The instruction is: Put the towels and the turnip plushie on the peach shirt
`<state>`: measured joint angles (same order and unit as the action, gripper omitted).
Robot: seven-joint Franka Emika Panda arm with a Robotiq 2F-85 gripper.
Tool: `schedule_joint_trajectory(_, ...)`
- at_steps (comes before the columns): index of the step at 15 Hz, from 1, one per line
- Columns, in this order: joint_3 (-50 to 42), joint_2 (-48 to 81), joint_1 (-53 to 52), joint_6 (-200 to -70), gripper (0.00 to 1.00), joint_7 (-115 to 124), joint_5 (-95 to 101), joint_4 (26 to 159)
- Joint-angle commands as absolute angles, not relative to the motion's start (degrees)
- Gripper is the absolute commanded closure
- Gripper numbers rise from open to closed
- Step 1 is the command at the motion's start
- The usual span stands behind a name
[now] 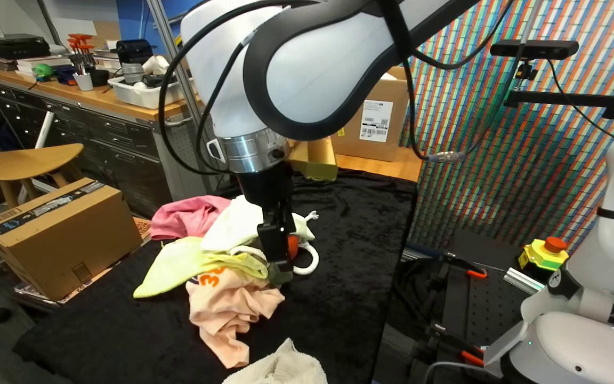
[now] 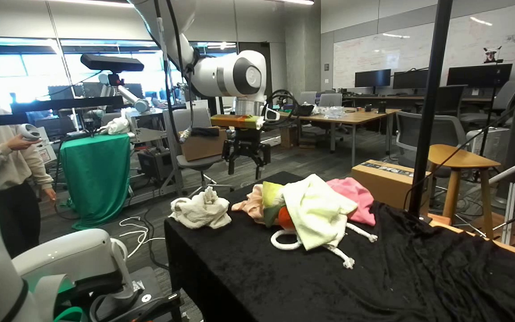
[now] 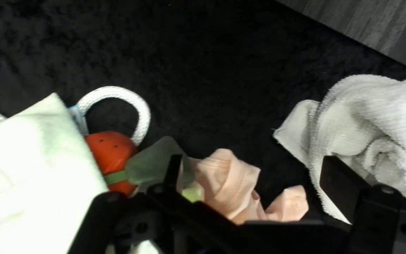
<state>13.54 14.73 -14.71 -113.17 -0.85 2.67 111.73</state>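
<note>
Table [image 1: 349,240] draped in crushed black cloth [image 2: 248,273] carries the articles. Above it we observe the jointed white robot arm [image 1: 317,74]. Crumpled on the surface lies the soft peach-orange shirt [image 1: 232,309] with orange print. A pale yellow-green towel [image 1: 179,264] overlaps its printed edge; a cream-white towel [image 1: 232,228] lies next, beside a bright pink cloth [image 1: 187,216]. A bunched off-white terry towel [image 2: 200,211] sits just beside the shirt. The black two-finger gripper [image 2: 245,172] hangs above the table, its jaws spread wide and holding nothing. We locate the turnip plushie [image 3: 110,151], a round red-orange body with a green band, partly covered by the cream-white towel; we cannot tell whether it rests on the shirt. Beside it shows a white rope loop [image 3: 144,116].
</note>
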Motion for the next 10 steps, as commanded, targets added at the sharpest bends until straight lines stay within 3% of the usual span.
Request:
schedule_joint_trajectory(1, 15.0, 15.2, -16.5, -112.4, 0.0, 3.8, -1.8, 111.2)
schedule_joint_trajectory(10, 17.4, 19.4, -20.4, -115.0, 0.0, 9.2, -7.7, 110.6)
